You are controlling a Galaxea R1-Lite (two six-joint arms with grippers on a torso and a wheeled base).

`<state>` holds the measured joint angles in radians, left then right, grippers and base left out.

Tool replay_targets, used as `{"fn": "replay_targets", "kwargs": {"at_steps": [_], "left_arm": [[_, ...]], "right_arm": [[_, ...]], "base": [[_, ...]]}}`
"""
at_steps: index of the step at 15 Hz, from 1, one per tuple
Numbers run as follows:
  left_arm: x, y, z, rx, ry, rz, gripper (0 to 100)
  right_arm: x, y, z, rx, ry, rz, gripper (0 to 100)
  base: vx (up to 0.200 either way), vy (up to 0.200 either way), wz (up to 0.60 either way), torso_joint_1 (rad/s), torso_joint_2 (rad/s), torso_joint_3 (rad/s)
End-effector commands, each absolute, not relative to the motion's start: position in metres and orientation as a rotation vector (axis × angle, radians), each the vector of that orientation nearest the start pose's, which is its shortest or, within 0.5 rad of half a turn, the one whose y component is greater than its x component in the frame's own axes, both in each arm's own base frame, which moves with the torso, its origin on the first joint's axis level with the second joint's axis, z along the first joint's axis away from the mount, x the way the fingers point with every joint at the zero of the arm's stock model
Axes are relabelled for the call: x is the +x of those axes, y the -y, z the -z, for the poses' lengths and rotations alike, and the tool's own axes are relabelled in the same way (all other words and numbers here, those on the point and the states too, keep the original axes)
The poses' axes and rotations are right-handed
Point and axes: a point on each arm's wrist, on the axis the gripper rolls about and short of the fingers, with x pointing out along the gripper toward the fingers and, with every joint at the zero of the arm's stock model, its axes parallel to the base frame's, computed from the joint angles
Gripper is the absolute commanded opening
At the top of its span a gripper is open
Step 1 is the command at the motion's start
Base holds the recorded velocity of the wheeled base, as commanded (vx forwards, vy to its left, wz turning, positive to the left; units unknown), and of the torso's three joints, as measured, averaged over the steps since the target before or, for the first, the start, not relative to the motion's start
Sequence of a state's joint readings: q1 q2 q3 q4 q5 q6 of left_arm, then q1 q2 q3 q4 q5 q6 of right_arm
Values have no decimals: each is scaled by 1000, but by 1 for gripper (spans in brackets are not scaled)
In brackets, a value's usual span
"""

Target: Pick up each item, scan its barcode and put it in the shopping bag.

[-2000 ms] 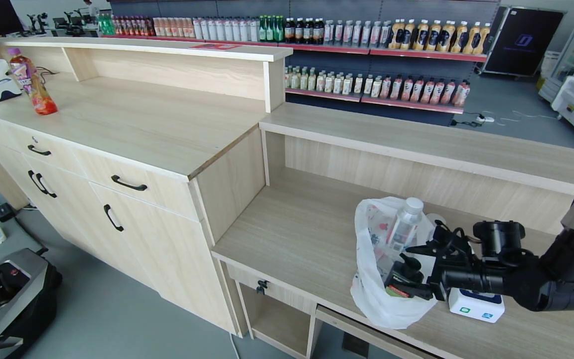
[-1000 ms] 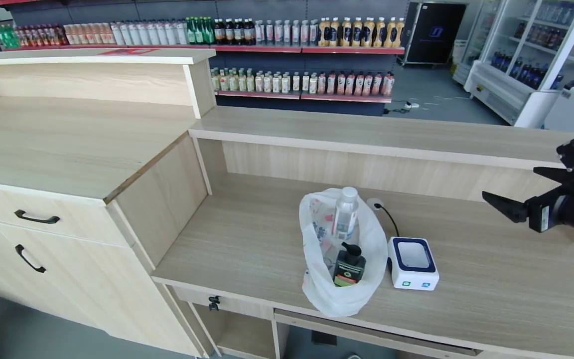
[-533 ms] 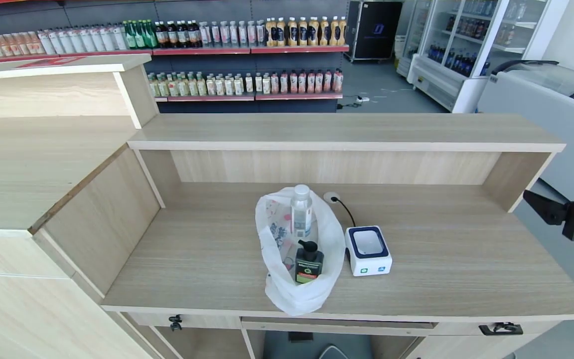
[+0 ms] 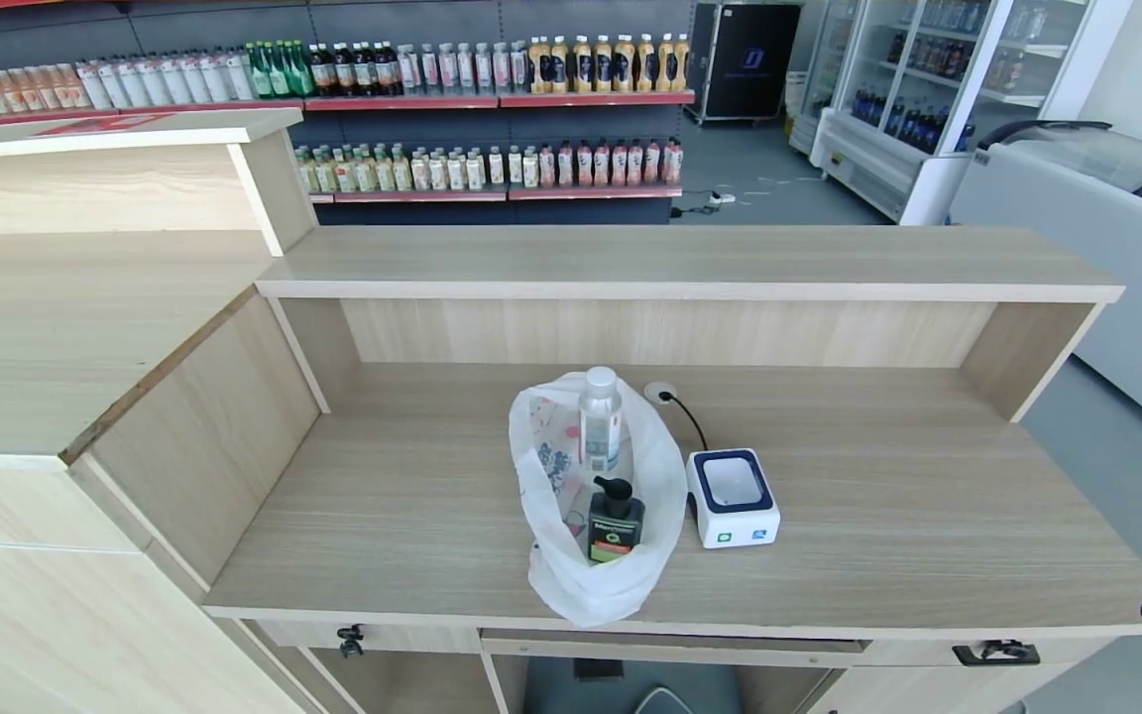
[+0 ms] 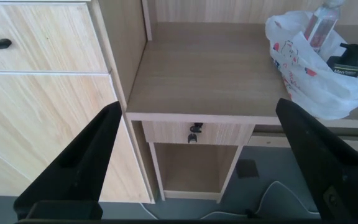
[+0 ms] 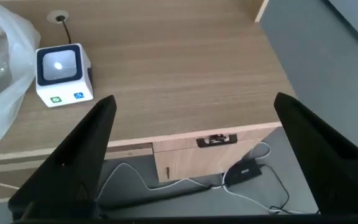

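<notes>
- Where the low counter (image 4: 878,516) runs across the scene, the white bag (image 4: 571,585) stands close to its near edge, a little left of centre, with its mouth open.
- Two items are in the bag: a clear water bottle (image 4: 599,416) stands upright at the far side, and a dark pump bottle (image 4: 615,521) stands at the near side.
- The scanner (image 4: 733,496), a white box with a dark-framed window on top, sits on the counter just right of the bag; whether it touches the plastic is hard to tell.
- A black cable (image 4: 687,421) runs from the scanner's far side to a round hole in the counter.
- The left gripper (image 5: 197,107) has its fingers spread wide and holds nothing; it hangs off the near left corner of the counter, well apart from the bag.
- The right gripper (image 6: 194,99) is likewise spread wide and holds nothing, off the counter's near edge, right of the scanner and well apart from it.
- A higher counter (image 4: 85,327) adjoins on the left, and shelves (image 4: 492,99) of bottled drinks line the far wall.
</notes>
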<state>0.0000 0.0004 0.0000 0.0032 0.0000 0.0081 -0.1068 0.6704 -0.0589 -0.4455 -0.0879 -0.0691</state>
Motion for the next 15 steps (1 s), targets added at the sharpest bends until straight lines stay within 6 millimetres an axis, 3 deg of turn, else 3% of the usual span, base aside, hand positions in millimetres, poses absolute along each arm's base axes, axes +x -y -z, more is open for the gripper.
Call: {"fn": "replay_targets", "kwargs": {"at_steps": [1,3,8,15], "left_arm": [[-23,0,-75,8,-3,0,100],[-23,0,-75,8,-3,0,100],[-23,0,-75,8,-3,0,100],[-23,0,-75,8,-3,0,100]], "right_arm": [[-3,2,-94,-2,-86,158,100],[-17,1,-76,11,-104,94,100],[-23,1,-75,49,-8,52,100],[-23,1,-75,49,-8,54,100]], "base": [[0,0,0,0,0,0],[0,0,0,0,0,0],[0,0,0,0,0,0],[0,0,0,0,0,0]]}}
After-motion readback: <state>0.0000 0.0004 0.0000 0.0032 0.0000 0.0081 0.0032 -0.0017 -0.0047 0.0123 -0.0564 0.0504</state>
